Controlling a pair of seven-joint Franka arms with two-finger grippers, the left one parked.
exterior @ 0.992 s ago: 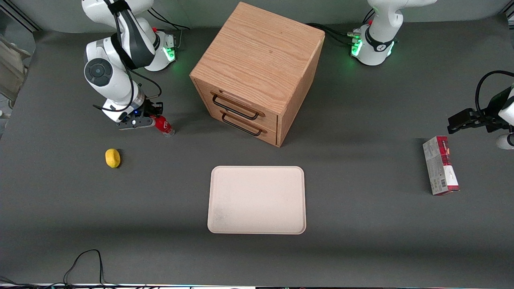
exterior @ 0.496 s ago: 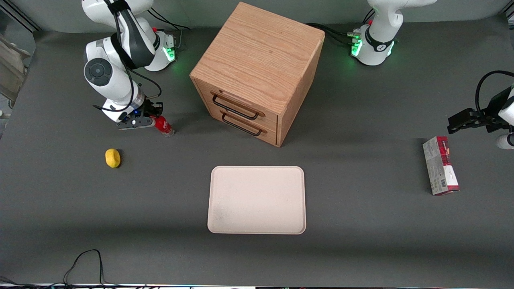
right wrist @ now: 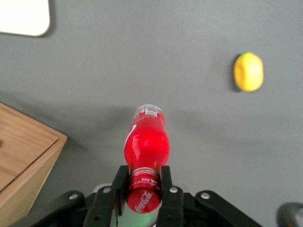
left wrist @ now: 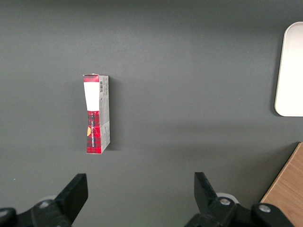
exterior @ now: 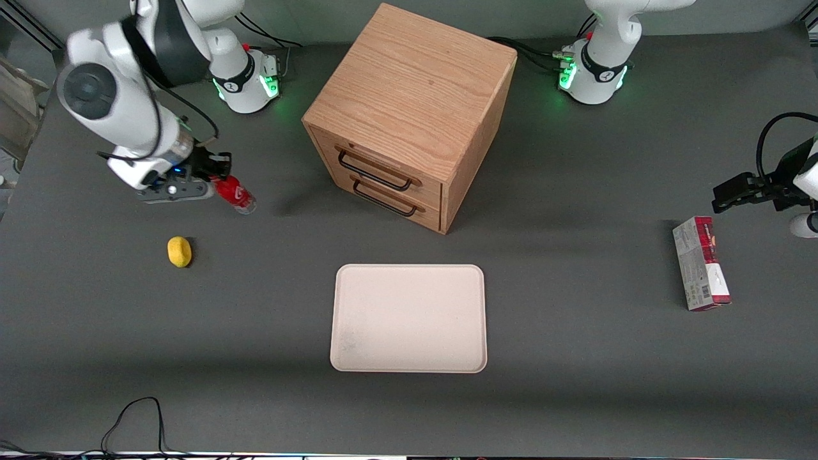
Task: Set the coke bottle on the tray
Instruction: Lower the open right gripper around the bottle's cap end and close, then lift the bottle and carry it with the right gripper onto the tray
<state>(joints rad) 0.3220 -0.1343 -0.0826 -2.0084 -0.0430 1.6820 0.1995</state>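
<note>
With the gripper (exterior: pixel 216 183) clamped on the neck of the coke bottle (exterior: pixel 234 195), just below the cap, the bottle hangs clear of the table, well apart from the tray (exterior: pixel 409 318) and farther from the front camera than it. The carry should keep the bottle hanging base-down, pass nearer the camera than the wooden cabinet (exterior: pixel 409 115) so the base misses its corner, and descend over the tray's middle. Letting go only once the base rests flat should stop a topple.
</note>
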